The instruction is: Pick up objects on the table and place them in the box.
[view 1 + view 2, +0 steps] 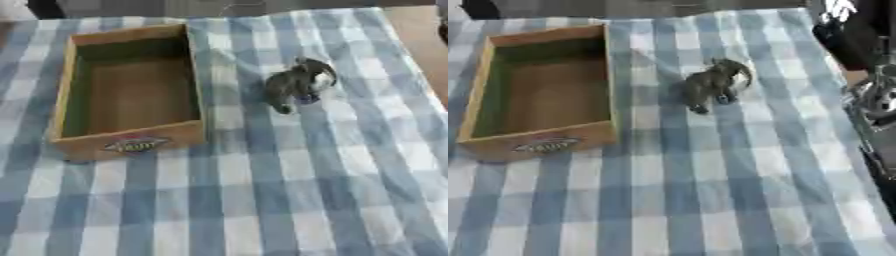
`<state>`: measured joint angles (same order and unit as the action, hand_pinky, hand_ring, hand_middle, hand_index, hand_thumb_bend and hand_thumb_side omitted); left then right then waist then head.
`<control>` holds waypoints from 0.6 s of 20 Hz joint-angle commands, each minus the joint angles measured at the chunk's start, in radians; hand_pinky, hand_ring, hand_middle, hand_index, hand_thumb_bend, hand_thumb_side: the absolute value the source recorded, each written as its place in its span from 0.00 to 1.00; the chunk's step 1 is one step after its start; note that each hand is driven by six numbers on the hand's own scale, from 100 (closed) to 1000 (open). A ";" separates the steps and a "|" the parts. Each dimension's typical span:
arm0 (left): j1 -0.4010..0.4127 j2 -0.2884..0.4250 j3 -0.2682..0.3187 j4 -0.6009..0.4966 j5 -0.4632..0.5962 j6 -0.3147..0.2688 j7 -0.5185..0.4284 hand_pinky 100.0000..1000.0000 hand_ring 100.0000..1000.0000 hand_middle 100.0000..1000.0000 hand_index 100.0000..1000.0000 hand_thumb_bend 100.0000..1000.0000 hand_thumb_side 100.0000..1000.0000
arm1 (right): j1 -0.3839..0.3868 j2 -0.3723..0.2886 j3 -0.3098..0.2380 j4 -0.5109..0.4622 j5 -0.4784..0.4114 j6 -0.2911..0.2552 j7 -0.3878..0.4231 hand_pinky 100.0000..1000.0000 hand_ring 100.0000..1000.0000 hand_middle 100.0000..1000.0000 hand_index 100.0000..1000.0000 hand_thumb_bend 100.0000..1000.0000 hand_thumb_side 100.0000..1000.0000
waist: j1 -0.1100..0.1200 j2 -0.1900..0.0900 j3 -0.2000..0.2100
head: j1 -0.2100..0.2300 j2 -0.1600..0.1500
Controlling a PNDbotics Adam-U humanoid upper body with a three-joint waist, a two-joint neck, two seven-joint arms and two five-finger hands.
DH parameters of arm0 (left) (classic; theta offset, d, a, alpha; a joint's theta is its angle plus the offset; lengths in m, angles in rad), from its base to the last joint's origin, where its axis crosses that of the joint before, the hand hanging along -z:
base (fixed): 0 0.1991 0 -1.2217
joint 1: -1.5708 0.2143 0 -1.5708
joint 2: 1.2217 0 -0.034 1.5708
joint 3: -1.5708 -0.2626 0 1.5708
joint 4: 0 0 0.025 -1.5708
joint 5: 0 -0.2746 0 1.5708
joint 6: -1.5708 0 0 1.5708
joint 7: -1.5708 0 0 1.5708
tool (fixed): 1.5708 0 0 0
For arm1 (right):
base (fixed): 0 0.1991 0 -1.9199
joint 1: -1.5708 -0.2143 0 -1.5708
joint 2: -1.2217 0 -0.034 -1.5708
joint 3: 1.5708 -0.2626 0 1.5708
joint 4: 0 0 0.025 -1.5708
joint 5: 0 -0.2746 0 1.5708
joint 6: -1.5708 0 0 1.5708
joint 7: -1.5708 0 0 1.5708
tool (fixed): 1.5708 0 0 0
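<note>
The near stretch of the table, covered by a blue-and-white checked cloth, lay bare of objects. Further in, toward the table's left side, stood an open rectangular wooden box with a printed label on its near wall; its long sides ran away from the near edge, and nothing could be seen inside but its brown floor. Just right of the box's far half, near the middle of the cloth and apart from the box, sat a small dark grey animal-shaped figurine with paler patches; its exact form could not be made out. It rested on the cloth with nothing touching it. At the table's right edge, seen only in the right eye view, part of the robot's black and silver right arm reached along the side, and beyond it a dark shape at the far right corner may have been the right hand; whether its fingers were spread or curled could not be told. The left hand showed in neither view.
</note>
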<state>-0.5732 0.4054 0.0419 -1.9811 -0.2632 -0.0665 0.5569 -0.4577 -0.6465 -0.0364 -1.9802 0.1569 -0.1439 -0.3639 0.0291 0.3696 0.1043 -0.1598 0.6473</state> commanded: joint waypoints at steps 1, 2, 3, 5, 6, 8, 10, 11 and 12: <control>-0.013 0.029 0.012 -0.019 0.002 0.001 0.000 0.86 0.86 0.87 0.89 0.00 0.69 | -0.013 -0.031 -0.009 -0.020 0.005 0.000 0.003 0.65 0.75 0.72 0.84 0.28 0.65 | 0.000 -0.024 -0.001 | 0.004 0.007; -0.012 0.029 0.013 -0.019 0.002 0.001 0.000 0.86 0.86 0.87 0.89 0.00 0.69 | -0.015 -0.033 -0.008 -0.020 0.005 0.001 0.004 0.65 0.75 0.72 0.84 0.28 0.65 | 0.001 -0.026 -0.001 | 0.004 0.007; -0.011 0.028 0.013 -0.019 0.002 0.001 0.000 0.86 0.86 0.87 0.89 0.00 0.69 | -0.019 -0.035 -0.006 -0.020 0.005 0.002 0.005 0.65 0.75 0.72 0.84 0.28 0.65 | 0.001 -0.027 -0.001 | 0.005 0.008; -0.010 0.028 0.013 -0.019 0.003 0.001 0.000 0.86 0.86 0.87 0.89 0.00 0.69 | -0.025 -0.041 -0.003 -0.020 0.006 0.005 0.009 0.65 0.75 0.72 0.84 0.29 0.65 | 0.001 -0.029 -0.002 | 0.006 0.009; -0.009 0.027 0.013 -0.019 0.003 0.001 0.000 0.86 0.86 0.87 0.89 0.00 0.69 | -0.030 -0.046 -0.001 -0.020 0.008 0.008 0.012 0.66 0.75 0.72 0.84 0.30 0.65 | 0.001 -0.030 -0.002 | 0.006 0.009; -0.008 0.027 0.013 -0.019 0.003 0.001 0.000 0.86 0.86 0.87 0.89 0.00 0.69 | -0.046 -0.059 0.006 -0.020 0.019 0.022 0.025 0.66 0.76 0.73 0.84 0.34 0.65 | 0.001 -0.033 -0.002 | 0.006 0.011; -0.007 0.027 0.012 -0.019 0.003 0.001 -0.001 0.86 0.86 0.87 0.89 0.00 0.69 | -0.072 -0.077 0.022 -0.020 0.044 0.047 0.050 0.67 0.76 0.73 0.84 0.39 0.62 | 0.001 -0.036 -0.003 | 0.005 0.013; -0.008 0.026 0.010 -0.019 0.003 0.000 -0.003 0.86 0.86 0.87 0.89 0.00 0.69 | -0.088 -0.089 0.036 -0.020 0.058 0.062 0.065 0.67 0.77 0.73 0.84 0.40 0.60 | 0.000 -0.038 -0.002 | 0.002 0.013; -0.008 0.025 0.009 -0.019 0.004 0.000 -0.004 0.86 0.86 0.87 0.89 0.00 0.69 | -0.103 -0.103 0.053 -0.020 0.073 0.076 0.080 0.68 0.77 0.74 0.84 0.40 0.58 | 0.000 -0.039 -0.002 | 0.000 0.013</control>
<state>-0.5724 0.4054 0.0419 -1.9811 -0.2630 -0.0659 0.5553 -0.5450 -0.7042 0.0093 -1.9802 0.2095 -0.0805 -0.3007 0.0295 0.3549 0.1025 -0.1574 0.6573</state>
